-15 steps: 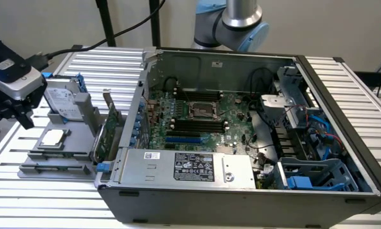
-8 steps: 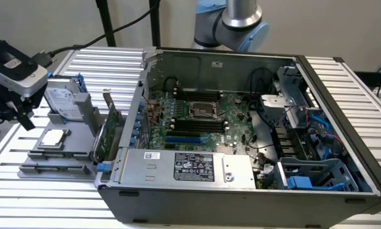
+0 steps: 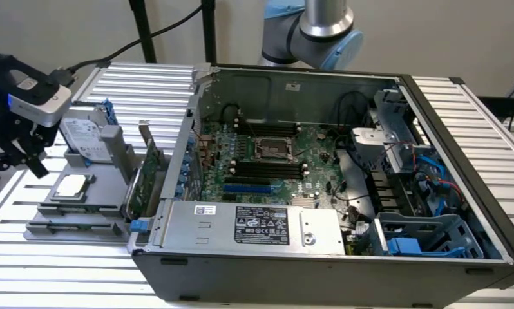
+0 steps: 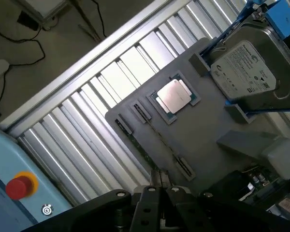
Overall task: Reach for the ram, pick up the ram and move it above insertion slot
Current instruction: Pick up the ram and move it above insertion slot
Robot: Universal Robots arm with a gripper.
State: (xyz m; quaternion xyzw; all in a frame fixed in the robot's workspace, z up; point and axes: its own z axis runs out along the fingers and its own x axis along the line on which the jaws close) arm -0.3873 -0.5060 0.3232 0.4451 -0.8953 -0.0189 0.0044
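Ram [image 4: 137, 146]: long thin green circuit-board stick, seen edge-on, standing in slot of grey plastic fixture tray [image 4: 208, 121] on slatted metal worktop [image 4: 101, 87], beside square silver processor chip [image 4: 173, 95]. Black gripper [image 4: 159, 180] hovers over one end of ram; jaws together.

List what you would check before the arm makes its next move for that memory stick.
1. Memory stick seated in the grey tray: ok.
2. Gripper near one end of the stick: ok.
3. Stick lifted: not ok, it lies in the tray.
4. Hard drive apart from the stick: ok.
5. Black slots in the computer empty: ok, they look free.
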